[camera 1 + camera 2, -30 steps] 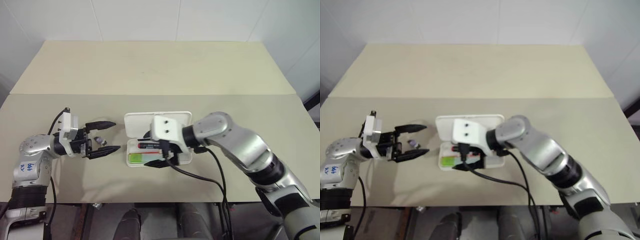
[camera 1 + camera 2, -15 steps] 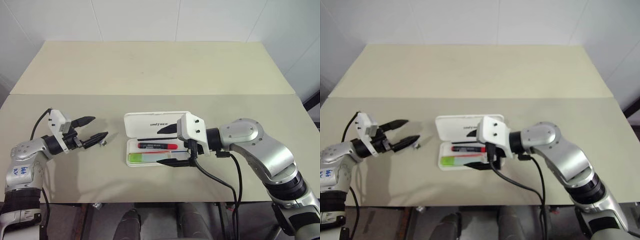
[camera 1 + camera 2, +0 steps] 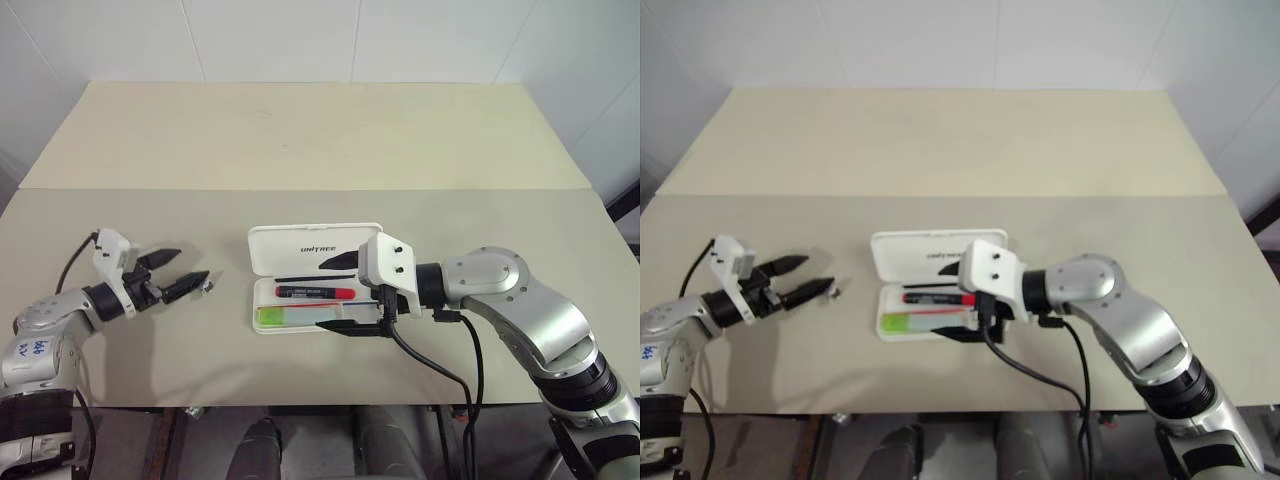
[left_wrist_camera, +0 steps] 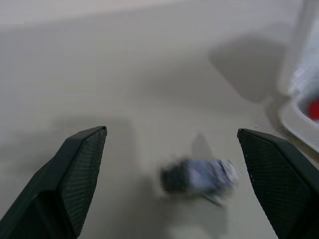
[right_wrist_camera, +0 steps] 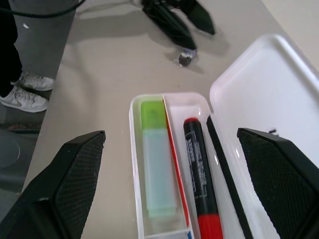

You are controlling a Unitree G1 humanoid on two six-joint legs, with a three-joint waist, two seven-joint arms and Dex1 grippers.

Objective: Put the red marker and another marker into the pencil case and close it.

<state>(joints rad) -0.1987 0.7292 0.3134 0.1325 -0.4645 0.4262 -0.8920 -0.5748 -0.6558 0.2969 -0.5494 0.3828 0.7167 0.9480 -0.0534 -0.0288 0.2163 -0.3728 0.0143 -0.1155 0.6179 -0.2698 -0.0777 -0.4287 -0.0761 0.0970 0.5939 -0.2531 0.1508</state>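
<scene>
Table: we log a beige tabletop [image 3: 320, 140] made of two boards, with a seam running across behind the case.

Pencil case: we find the white hard case [image 3: 268, 318] lying open near the middle of the front board, its lid folded back flat on the table away from the robot, black "UNITREE" lettering showing inside the lid [image 3: 300, 243]. A thin red and blue stripe shows along the tray divider in the right wrist view.

Red marker: we see the red marker [image 3: 316, 292] lying flat in the tray's compartment next to the lid, red half toward the robot's right, black half toward its left.

Green marker: the lime-green marker [image 3: 295, 316] lies flat in the compartment nearest the robot, parallel to the red one, a divider between them; bright green end to the robot's left, pale section to its right.

Small object: we note a small grey-and-pale item [image 3: 205, 287] on the table just off the left fingertips, apart from the case; too blurred to name.

Left gripper: the left gripper [image 3: 172, 274] rests low over the table, well left of the case, pointing toward it, fingers spread wide, holding nothing.

Right gripper: our right gripper [image 3: 342, 294] sits over the right end of the tray, pointing left, one finger over the lid and the other at the near rim, fingers spread wide and empty.

Shoes: the right wrist view shows a person's white sneakers [image 5: 25, 92] on the floor past the table edge.
</scene>
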